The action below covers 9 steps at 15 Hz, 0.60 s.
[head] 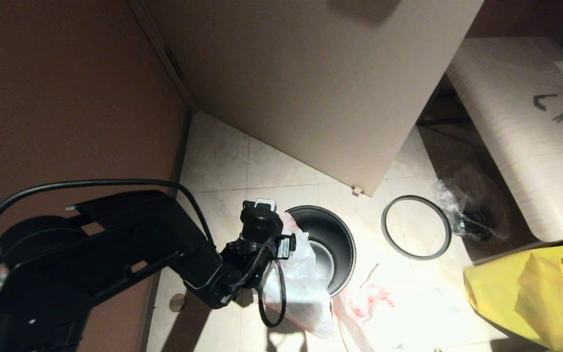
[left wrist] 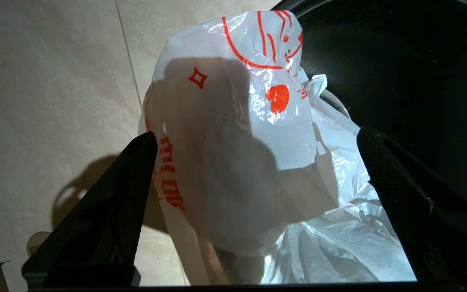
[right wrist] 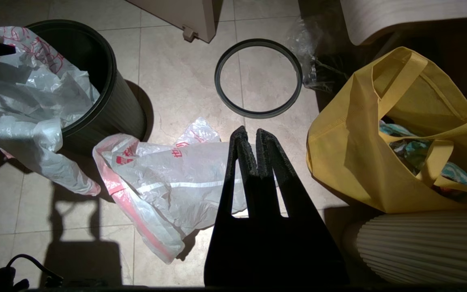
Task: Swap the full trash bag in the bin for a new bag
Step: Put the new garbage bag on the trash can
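- The thin translucent white plastic bag with red printed marks (left wrist: pixel 233 134) is seen draped over the near rim of the small round black cylinder bin (head: pixel 333 234), part of its film hanging down the outside wall to the pale tiled floor (head: pixel 271 166) and part tucked inside.
- The left gripper (left wrist: pixel 258 162) is held directly above that draped film, at the bin's left side in the head view; the bag rises between the jaws, its long run following the rim and down the wall.
- The left jaws are spread wide, one on either side of the film, and nothing is gripped; whether the film brushes either jaw cannot be told.
- The right gripper (right wrist: pixel 253 140) is parked well apart, its jaws pressed together and empty, pointing down at the floor.
- A second crumpled white plastic bag with pink-red trim (right wrist: pixel 164 178) is shown lying flat on the floor beside the bin, under the right gripper.
- The thin grey rim ring (head: pixel 416 227) is left on the floor, clear of the bin, near the big yellow fabric tote (head: pixel 535 293).
- The bag is judged only partly seated; the left arm is the nearer one for spreading the film round the rim, and a close on the raised fold would be needed first.
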Available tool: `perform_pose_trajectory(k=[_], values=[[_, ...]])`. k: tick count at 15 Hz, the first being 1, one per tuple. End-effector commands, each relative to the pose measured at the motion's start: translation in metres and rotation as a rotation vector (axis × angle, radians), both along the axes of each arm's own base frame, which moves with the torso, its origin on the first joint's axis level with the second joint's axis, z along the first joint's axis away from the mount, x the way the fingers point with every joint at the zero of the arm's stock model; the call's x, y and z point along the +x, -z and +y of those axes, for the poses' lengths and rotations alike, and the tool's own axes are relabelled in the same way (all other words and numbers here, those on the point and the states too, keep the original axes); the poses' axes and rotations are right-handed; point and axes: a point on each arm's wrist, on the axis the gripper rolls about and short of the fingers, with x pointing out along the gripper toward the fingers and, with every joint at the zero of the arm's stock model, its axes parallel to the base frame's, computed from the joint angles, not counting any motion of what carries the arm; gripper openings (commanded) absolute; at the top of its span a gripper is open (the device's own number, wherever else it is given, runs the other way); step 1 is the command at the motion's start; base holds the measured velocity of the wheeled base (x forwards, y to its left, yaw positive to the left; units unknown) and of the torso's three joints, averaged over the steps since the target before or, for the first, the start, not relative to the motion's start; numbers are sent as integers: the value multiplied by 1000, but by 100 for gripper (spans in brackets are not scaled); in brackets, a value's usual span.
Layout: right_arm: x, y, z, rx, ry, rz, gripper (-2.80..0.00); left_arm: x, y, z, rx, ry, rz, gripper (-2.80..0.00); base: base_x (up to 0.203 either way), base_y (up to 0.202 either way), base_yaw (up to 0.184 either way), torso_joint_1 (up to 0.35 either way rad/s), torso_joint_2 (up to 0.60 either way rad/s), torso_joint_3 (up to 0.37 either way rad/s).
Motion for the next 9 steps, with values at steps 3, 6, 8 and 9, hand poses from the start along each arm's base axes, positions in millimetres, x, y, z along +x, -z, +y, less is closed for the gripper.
perform_pose_trajectory(k=[3,6,8,9], values=[[0,0,0,0,0,0,-280,8,17,-1,19,-12,24,0,0,0,0,0,0,0],[0,0,0,0,0,0,-280,10,23,-1,24,-14,32,0,0,0,0,0,0,0],[0,0,0,0,0,0,-280,13,20,-1,18,-18,22,-280,0,0,0,0,0,0],[0,0,0,0,0,0,-280,13,20,-1,19,-19,22,-280,0,0,0,0,0,0]])
